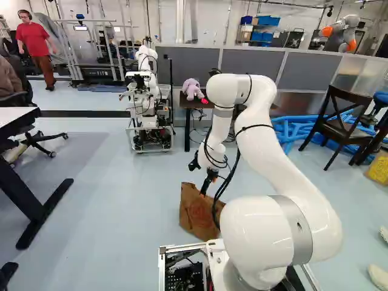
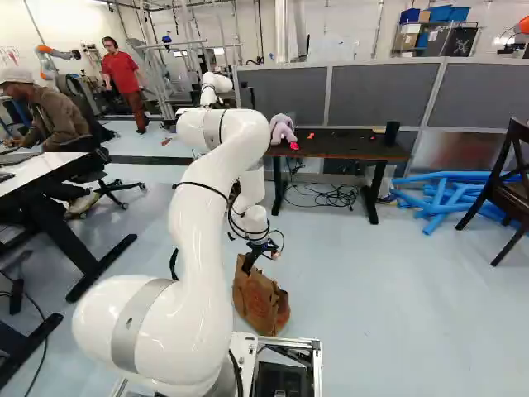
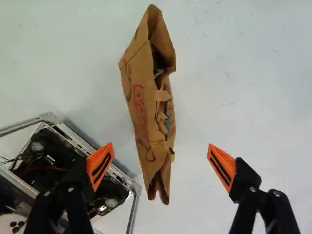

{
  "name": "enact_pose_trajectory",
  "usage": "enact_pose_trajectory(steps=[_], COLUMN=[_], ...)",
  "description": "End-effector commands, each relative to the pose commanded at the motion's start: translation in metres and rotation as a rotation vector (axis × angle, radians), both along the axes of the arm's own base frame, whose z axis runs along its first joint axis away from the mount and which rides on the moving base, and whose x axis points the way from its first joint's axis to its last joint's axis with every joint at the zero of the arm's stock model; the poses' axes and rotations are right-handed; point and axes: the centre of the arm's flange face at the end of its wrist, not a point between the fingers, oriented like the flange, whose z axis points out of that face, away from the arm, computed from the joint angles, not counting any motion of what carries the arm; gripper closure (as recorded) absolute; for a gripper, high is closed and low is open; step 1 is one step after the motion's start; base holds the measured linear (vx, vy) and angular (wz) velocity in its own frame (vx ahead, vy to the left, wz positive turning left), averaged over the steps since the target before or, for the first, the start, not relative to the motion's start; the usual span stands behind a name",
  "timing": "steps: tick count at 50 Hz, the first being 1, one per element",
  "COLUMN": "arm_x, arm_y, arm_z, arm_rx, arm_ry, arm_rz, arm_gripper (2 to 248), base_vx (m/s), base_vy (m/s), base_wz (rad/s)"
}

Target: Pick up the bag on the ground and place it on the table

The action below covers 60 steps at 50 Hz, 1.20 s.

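Observation:
The gripper point(image 1: 207, 183) hangs low over the brown paper bag point(image 1: 195, 213), which stands on the floor just ahead of the base. Seen in the wrist view, the gripper point(image 3: 161, 165) is open, its orange pads wide apart. One end of the bag point(image 3: 140, 105) lies between the fingers in that view without contact visible; the rest stretches ahead of them. The bag's top is partly open, with a small handle strap. A dark table point(image 2: 339, 147) stands beyond, bearing a purple plush toy point(image 2: 282, 129), small pink items and a black cup point(image 2: 391, 132).
Another robot point(image 1: 145, 91) stands left of the dark table. Cables point(image 2: 331, 196) lie beneath it. Blue tubes point(image 2: 450, 194) and a wooden chair point(image 2: 506, 182) are to its right. A white desk point(image 2: 41, 172) is at the left. The base's metal frame point(image 3: 73, 134) lies close beside the bag.

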Motion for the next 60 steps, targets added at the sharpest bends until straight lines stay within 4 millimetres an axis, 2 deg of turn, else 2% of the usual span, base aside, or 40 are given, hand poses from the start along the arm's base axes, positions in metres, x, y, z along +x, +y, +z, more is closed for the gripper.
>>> enact_pose_trajectory(steps=[33,60], arm_x=[0.004,0.004], arm_y=[0.002,0.017], arm_z=[-0.05,-0.092], arm_rx=[-0.004,-0.005], arm_ry=[0.04,0.068], arm_rz=[0.023,0.054], arm_gripper=[3,3], base_vx=[0.0,0.0], base_vy=[0.0,0.0], base_wz=[0.0,0.0])
